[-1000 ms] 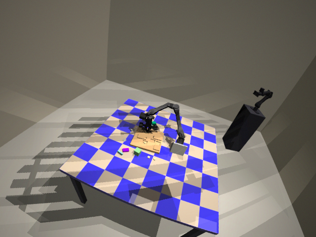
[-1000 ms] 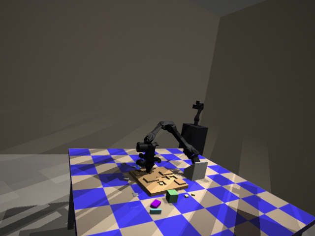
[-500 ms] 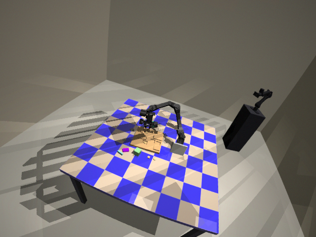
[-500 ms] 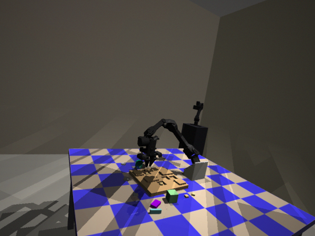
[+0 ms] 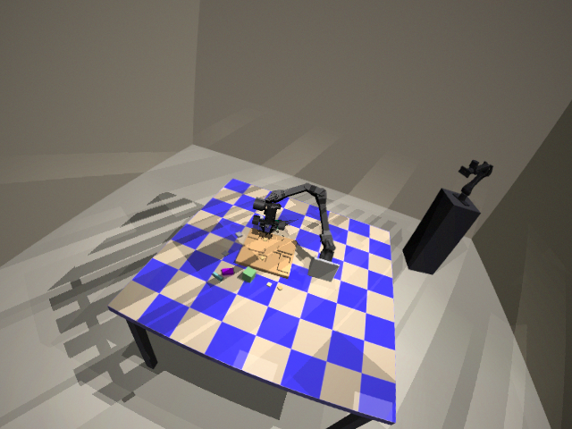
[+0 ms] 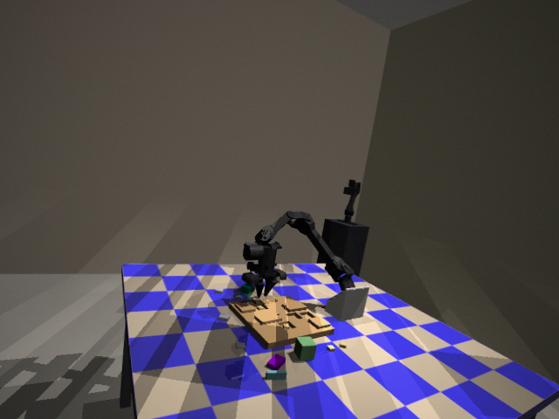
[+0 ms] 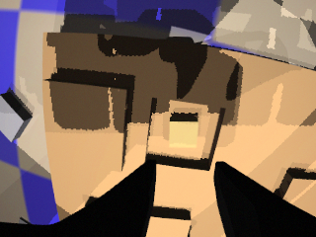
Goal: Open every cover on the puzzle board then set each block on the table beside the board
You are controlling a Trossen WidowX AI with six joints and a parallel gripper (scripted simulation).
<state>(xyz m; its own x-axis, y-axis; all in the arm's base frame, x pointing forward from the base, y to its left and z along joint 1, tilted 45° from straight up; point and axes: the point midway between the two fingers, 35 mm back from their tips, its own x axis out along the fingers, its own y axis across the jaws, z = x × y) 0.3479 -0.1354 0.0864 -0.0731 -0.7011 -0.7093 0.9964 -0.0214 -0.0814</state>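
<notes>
The wooden puzzle board (image 5: 251,262) (image 6: 272,337) (image 7: 262,106) lies flat on the table. My gripper (image 5: 265,237) (image 6: 262,295) (image 7: 185,168) is partly open and empty, pointing down just above the board's far-left part. In the wrist view a pale yellow block (image 7: 184,134) sits in an uncovered well between two dark slots, just beyond the fingertips. Another yellow block (image 5: 262,257) (image 6: 286,326) shows in the board nearer the front. Raised wooden covers (image 6: 267,315) (image 6: 295,305) (image 6: 321,322) stand on the board. Two small yellow blocks (image 6: 330,347) (image 6: 342,345) lie on the table off the board.
A green cube (image 5: 248,273) (image 6: 305,348), a purple block (image 5: 227,271) (image 6: 276,361) and a teal bar (image 5: 217,275) (image 6: 275,374) lie before the board. Grey pieces (image 6: 224,317) (image 6: 240,345) lie left of it. A grey panel (image 5: 323,269) (image 6: 349,304) stands by the arm's base.
</notes>
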